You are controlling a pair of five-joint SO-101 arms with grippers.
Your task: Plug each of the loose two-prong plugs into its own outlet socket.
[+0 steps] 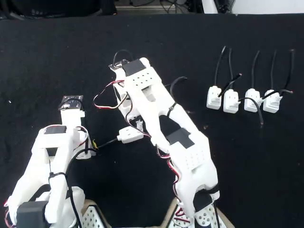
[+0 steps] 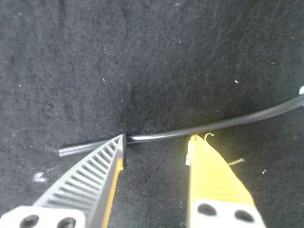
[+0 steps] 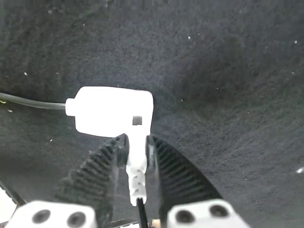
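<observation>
The plug (image 3: 137, 166) is sitting near the middle of the table (image 1: 47, 57), pinched between the narrow jaws of the right gripper (image 3: 137, 141). Its long axis is pointing straight out from the fingertips into the side of the socket (image 3: 114, 111), which is lying crosswise and touching it. I cannot tell how deep it is seated. The socket's cable (image 2: 213, 124) is trailing toward the left gripper (image 2: 156, 138), which is standing open with the cable lying across its fingertips.
</observation>
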